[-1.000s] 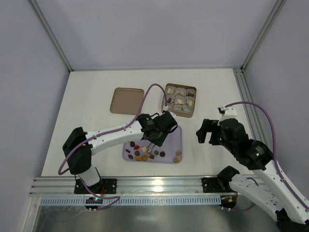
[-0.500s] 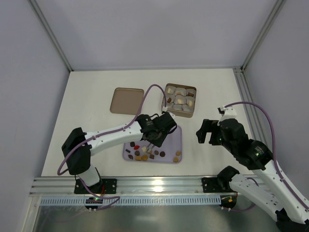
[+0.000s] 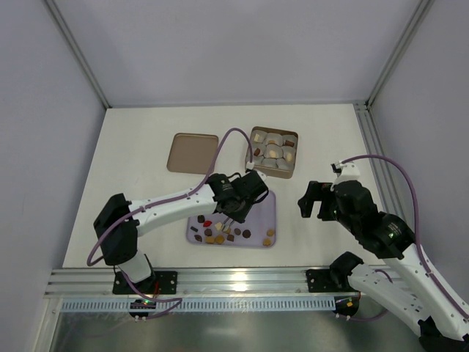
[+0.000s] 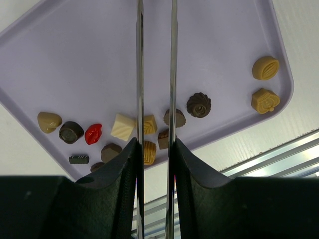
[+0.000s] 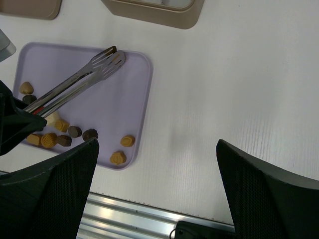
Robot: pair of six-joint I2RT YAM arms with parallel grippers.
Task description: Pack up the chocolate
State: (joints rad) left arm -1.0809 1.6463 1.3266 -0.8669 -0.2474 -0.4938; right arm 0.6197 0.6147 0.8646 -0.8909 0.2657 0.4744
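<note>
Small brown, tan and cream chocolate pieces (image 4: 122,127): loose on lilac plastic tray (image 4: 89,59), none lifted | left gripper (image 4: 154,147) clamped on steel tongs (image 5: 79,82), tips seemingly empty, barely shifted over the last second | right gripper (image 5: 157,144) wide open, holding nothing | likely still lining up a pick.

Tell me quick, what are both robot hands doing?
Left gripper: shut on the tongs.
Right gripper: open, holding nothing.

Place: robot lab | Signs: grey walls (image 3: 220,51), metal bars (image 3: 77,55), white table (image 3: 146,147), left robot arm (image 3: 168,202), right robot arm (image 3: 381,235)
</note>
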